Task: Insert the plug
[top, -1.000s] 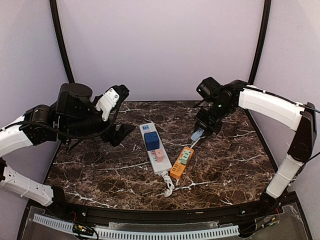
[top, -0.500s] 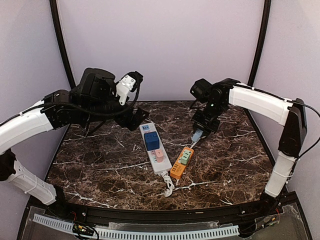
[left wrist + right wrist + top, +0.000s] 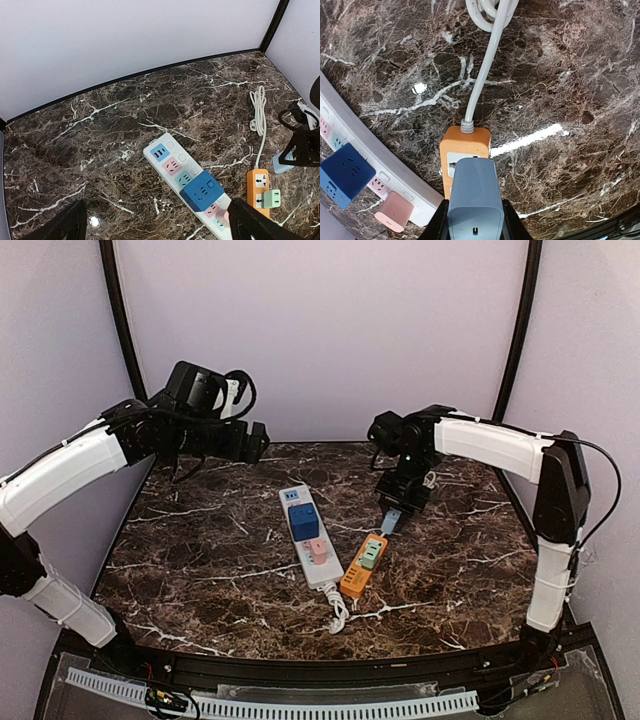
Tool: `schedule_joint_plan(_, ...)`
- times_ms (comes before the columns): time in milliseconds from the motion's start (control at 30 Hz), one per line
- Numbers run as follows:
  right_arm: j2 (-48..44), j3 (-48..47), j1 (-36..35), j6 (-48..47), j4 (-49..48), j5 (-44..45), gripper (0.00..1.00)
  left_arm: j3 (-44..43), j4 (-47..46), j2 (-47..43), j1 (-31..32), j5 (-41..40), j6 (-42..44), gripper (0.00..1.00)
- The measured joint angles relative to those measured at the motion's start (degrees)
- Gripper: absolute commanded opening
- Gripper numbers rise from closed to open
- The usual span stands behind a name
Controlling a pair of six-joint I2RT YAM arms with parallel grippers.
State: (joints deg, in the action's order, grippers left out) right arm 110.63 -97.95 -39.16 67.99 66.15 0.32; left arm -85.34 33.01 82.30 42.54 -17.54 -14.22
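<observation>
My right gripper (image 3: 395,510) (image 3: 474,222) is shut on a blue-grey plug (image 3: 392,517) (image 3: 473,195). The plug hangs over the cable-end socket of the orange power strip (image 3: 358,570) (image 3: 465,144); whether it touches the strip I cannot tell. A green plug (image 3: 371,552) (image 3: 272,198) sits in the same strip's other socket. My left gripper (image 3: 256,440) (image 3: 160,230) is open, high at the back left, looking down on the white power strip (image 3: 172,165). Nothing lies between its fingers (image 3: 70,227).
The white power strip (image 3: 310,540) (image 3: 367,155) lies left of the orange one, carrying a blue cube adapter (image 3: 303,522) (image 3: 202,191) and a pink plug (image 3: 318,551) (image 3: 394,211). The orange strip's white cable (image 3: 258,107) (image 3: 487,65) runs away toward the back right.
The left arm has swung toward the back wall, staying open. The right gripper has moved a little left and down with the plug, closer to the orange strip.
</observation>
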Motion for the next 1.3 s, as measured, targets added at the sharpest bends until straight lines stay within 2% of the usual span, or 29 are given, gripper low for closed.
schedule_joint_plan(467, 0.94, -0.24, -1.81, 1.79, 0.94, 0.66, 0.0, 0.55, 3.74, -0.2, -1.57, 2.25, -3.19, 0.99)
schedule_joint_plan(867, 2.38, 0.24, -6.16, 5.46, -0.55, 1.92, 0.0, 1.4, 7.34, -2.21, -1.84, 3.19, -2.69, 0.99)
schedule_joint_plan(1300, 4.28, 0.39, -6.62, 6.47, -0.13, 5.18, 0.0, 1.38, 7.72, -2.73, -1.84, 4.42, -2.27, 0.99)
